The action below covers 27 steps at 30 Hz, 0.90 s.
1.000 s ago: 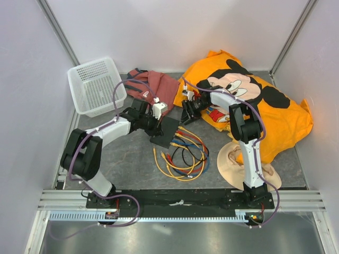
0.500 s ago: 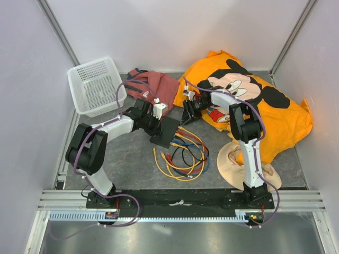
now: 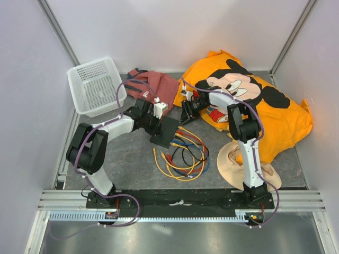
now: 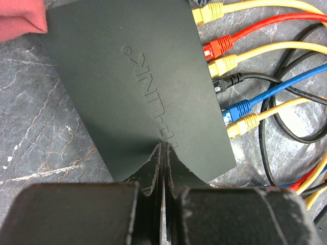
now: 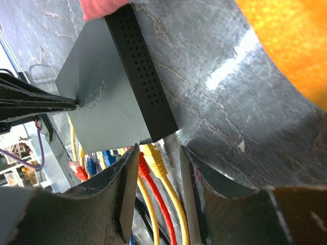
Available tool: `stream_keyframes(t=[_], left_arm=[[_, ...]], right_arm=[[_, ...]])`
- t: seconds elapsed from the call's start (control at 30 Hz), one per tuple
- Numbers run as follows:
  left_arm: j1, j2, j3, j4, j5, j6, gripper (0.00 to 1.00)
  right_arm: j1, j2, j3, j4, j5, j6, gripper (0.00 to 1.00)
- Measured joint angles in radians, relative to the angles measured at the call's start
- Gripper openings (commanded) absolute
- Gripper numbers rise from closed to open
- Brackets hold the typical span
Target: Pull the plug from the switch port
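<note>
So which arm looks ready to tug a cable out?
Right, probably: the right gripper, open, straddles the yellow plug at the switch corner; the left gripper is shut, tip pressing the switch top.

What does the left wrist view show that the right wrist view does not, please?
Only the left wrist view shows the whole row of coloured plugs seated along the switch edge. Only the right wrist view shows the switch's vented side, the orange cloth, and the open right claw with a yellow plug and a red plug between its fingers. Both show the switch's top, the pink cloth at one corner, and the shut left claw resting on that top.
</note>
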State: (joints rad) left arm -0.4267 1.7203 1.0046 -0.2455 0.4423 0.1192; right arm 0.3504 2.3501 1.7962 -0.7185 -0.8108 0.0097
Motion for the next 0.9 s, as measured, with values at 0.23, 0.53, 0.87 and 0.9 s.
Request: stream_keyframes(t=[0.23, 0.53, 0.87, 0.9], left_arm=[[0.0, 0.002, 0.001, 0.008, -0.006, 0.0, 0.02], [0.0, 0.002, 0.001, 0.015, -0.019, -0.001, 0.02], [-0.001, 0.002, 0.001, 0.016, -0.023, -0.002, 0.02], [-0.001, 0.002, 0.001, 0.017, -0.023, -0.002, 0.02]], right_arm=[[0.006, 0.011, 0.013, -0.008, -0.014, -0.017, 0.45], [0.006, 0.021, 0.024, -0.023, -0.03, -0.039, 0.43], [0.006, 0.035, 0.039, -0.053, -0.049, -0.067, 0.41], [0.006, 0.036, 0.039, -0.055, -0.05, -0.068, 0.41]])
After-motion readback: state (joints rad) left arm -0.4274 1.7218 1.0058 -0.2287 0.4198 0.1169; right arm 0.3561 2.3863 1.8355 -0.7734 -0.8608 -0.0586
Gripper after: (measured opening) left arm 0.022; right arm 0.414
